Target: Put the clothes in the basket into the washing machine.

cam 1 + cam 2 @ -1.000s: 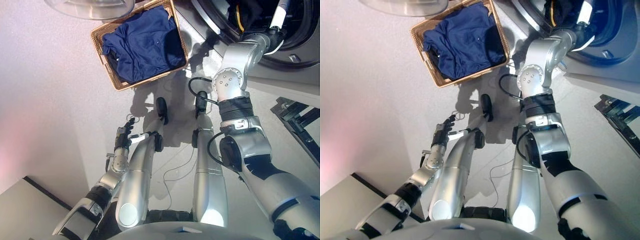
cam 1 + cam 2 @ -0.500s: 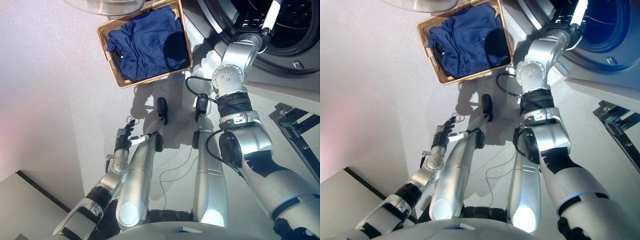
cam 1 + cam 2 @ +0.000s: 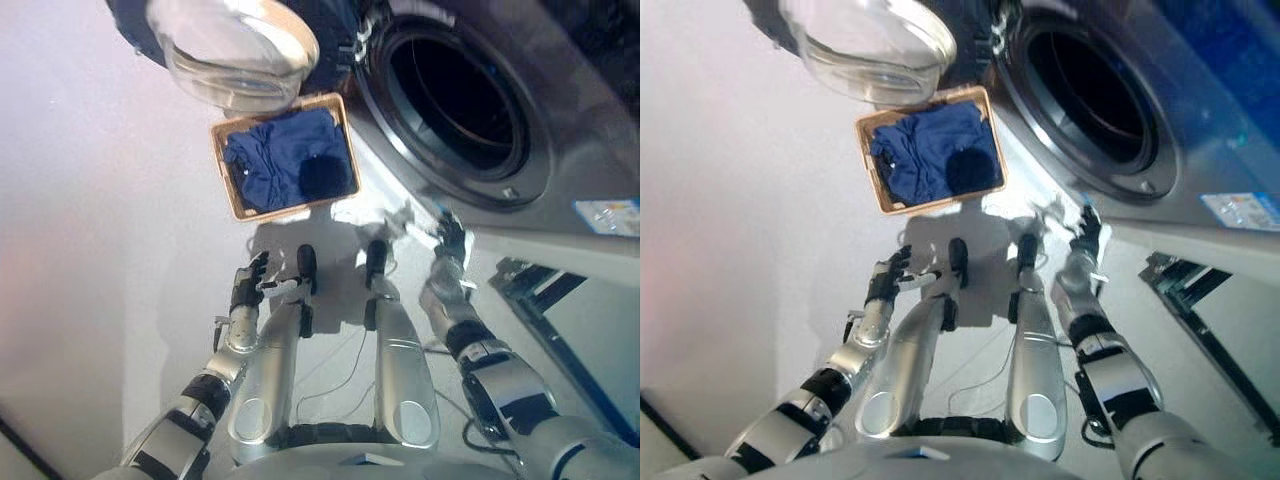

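Centrally, near the top of the frame, a wicker basket (image 3: 285, 165) sits on the pale floor (image 3: 110, 240), holding crumpled navy blue clothes (image 3: 285, 168). Right of it, at upper right, a washing machine (image 3: 560, 170) gapes, its drum (image 3: 455, 95) dark, its glass door (image 3: 235, 50) swung open above the basket. A small label (image 3: 607, 215) on its front is unreadable. Lower down, both hands hang empty, fingers loosely spread: left hand (image 3: 248, 285) left of centre, right hand (image 3: 448, 240) right of centre
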You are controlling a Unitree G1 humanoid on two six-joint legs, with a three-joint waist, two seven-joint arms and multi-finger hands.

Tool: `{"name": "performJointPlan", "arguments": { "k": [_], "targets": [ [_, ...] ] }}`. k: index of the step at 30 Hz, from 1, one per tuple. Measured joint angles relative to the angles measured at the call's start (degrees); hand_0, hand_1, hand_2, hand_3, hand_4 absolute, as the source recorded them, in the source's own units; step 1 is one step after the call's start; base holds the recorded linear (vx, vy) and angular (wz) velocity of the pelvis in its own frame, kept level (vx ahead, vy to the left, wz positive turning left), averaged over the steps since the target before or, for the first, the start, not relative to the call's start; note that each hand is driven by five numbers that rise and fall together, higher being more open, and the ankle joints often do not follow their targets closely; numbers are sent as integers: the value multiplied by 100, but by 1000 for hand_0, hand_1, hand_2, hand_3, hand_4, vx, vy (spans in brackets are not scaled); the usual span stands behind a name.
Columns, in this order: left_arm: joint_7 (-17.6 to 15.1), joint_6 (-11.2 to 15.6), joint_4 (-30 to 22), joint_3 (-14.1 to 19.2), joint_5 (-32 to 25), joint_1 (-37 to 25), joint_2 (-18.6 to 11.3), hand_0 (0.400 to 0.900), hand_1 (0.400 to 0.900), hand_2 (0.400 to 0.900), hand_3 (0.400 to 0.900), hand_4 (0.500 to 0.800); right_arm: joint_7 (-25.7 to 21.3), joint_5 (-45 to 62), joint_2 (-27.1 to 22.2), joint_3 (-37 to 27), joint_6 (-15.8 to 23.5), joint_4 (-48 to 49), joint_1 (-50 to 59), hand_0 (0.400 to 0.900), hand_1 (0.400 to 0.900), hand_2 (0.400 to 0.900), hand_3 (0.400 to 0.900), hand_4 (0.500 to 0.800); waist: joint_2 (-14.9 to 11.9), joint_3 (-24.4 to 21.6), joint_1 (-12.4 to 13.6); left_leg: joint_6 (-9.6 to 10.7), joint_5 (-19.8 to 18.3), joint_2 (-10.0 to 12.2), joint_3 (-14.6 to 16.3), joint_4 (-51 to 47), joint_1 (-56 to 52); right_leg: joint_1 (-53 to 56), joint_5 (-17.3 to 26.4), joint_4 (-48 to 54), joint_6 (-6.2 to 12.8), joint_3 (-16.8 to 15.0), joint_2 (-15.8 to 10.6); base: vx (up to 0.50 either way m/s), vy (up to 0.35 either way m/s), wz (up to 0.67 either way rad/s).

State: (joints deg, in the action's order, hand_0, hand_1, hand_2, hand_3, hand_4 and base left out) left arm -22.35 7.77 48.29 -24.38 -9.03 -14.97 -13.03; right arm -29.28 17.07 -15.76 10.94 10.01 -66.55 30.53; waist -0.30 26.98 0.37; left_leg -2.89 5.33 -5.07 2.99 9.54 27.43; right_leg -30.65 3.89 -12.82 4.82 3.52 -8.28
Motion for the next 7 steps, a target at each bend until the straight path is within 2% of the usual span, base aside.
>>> {"name": "performJointPlan", "arguments": {
  "k": [2,4,7],
  "targets": [
    [89,-3,200,-5,69,-15,-32,900,900,900,900,800,112,-256,-105,-155,-139,-536,-83,900,900,900,900,800,-17,-47,71,28,47,7,-161,-168,-339,399,15,187,-21,179,17,124,-71,17],
    [238,-9,266,4,110,66,-51,900,900,900,900,800,295,-498,-196,-209,-265,-988,-138,900,900,900,900,800,-17,-205,185,26,60,32,-199,-317,-566,638,20,342,-28,222,53,125,-69,11],
    [507,-17,499,142,242,183,-58,900,900,900,900,800,711,-712,-207,-367,-359,-1130,-520,900,900,900,900,800,-14,-469,248,34,83,70,-309,-573,-992,1110,22,608,-32,345,99,131,-74,10]
  ]
}}
